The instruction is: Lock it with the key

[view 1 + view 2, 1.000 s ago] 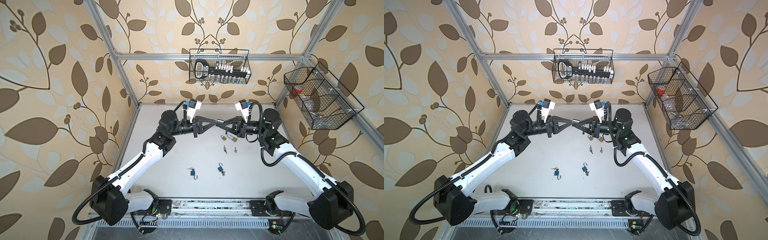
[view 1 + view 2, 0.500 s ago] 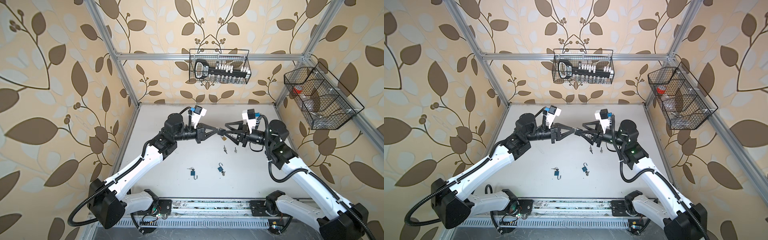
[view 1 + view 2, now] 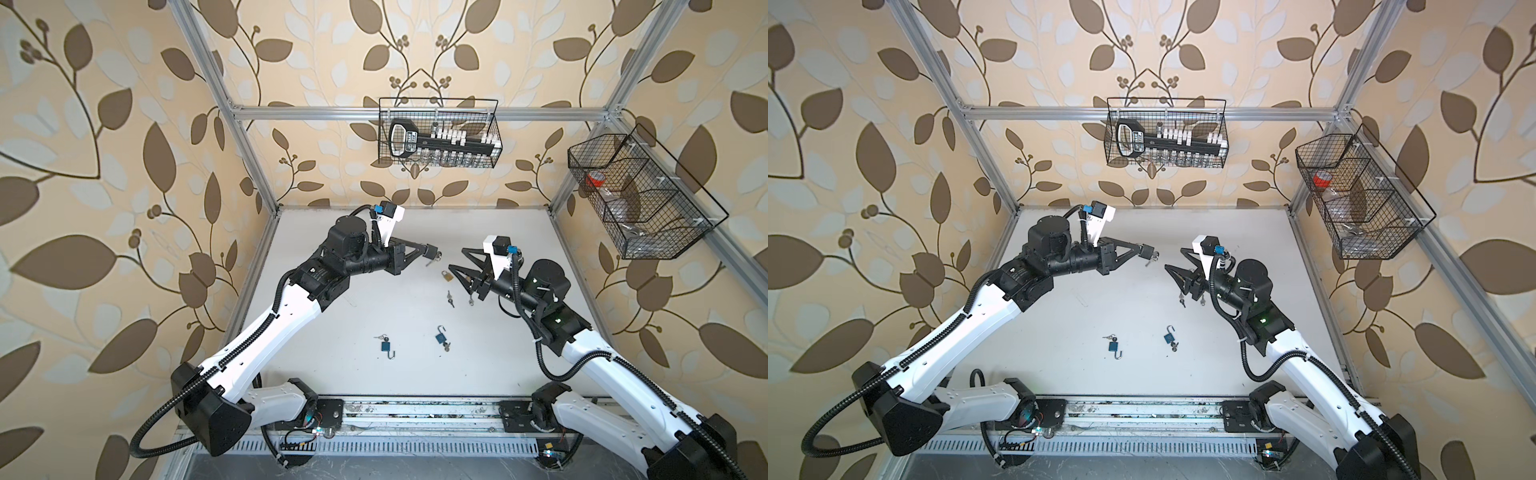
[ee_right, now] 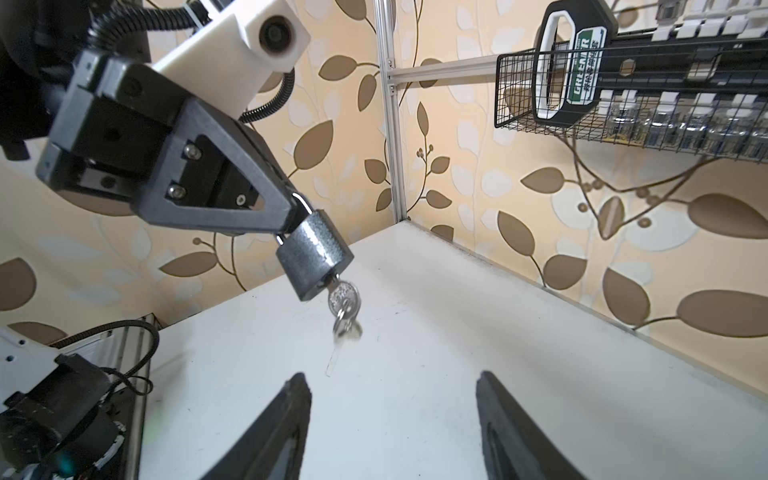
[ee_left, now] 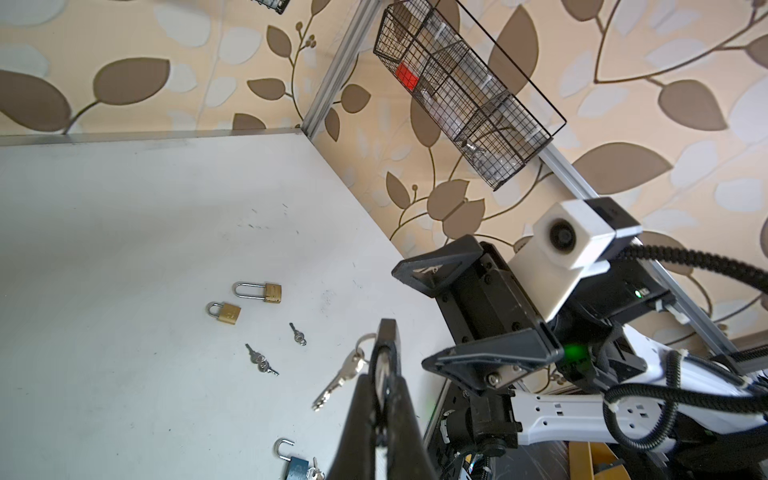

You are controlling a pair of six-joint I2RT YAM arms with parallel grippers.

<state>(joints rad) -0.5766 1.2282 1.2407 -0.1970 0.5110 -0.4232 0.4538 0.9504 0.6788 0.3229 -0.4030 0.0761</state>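
We risked dropping the key (image 4: 343, 297)
Our left pincer (image 4: 296, 214) clenched the padlock (image 4: 314, 254), right pincer (image 4: 390, 380) released; a jolt might free it.

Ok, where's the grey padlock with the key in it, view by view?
Both top views: grey padlock above the table, clamped by the left pincer.
Left wrist: grey padlock edge-on between that pincer's fingers, keys beside.
Right wrist: grey padlock hanging from the left pincer, keys below.
Shared landmark: back-wall wire basket, in both top views and right wrist.
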